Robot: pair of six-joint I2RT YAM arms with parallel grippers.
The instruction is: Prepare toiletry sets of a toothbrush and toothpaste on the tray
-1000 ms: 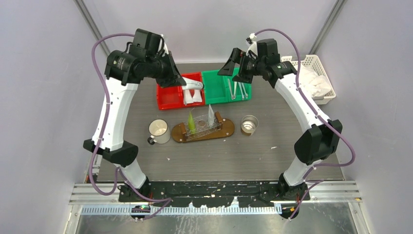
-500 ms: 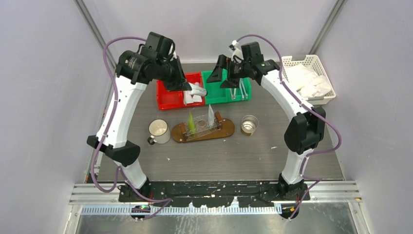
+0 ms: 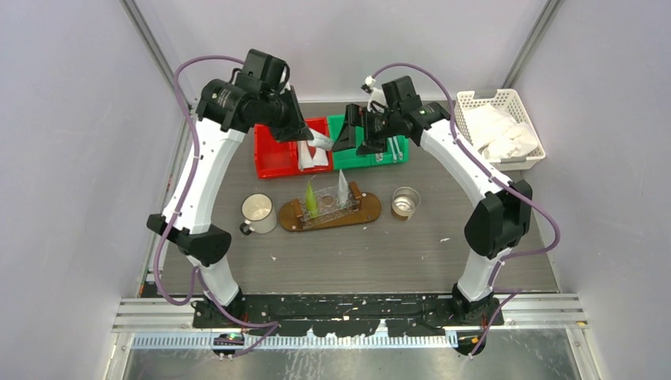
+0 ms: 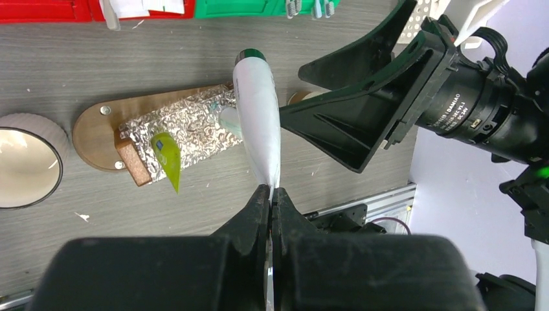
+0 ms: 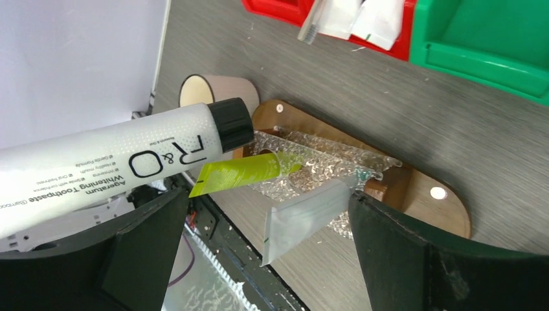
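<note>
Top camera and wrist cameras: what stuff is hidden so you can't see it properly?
- Green plastic bin: top view, the right hand covers most of it, so its contents are mostly hidden.
- Long white toothpaste tube: left wrist view, its flat end is hidden inside the shut left hand.
- Small round metal cup: top view, too small to tell what is inside.

The white R&O toothpaste tube (image 4: 257, 116), dark-capped, is hanging in air, its crimp being pinched by the left tool (image 4: 270, 191). The yellow-green tube (image 4: 167, 155) and whitish tube (image 5: 307, 217) are standing cap-down, tilted, in the wooden tray (image 4: 90, 129)'s foil.
</note>
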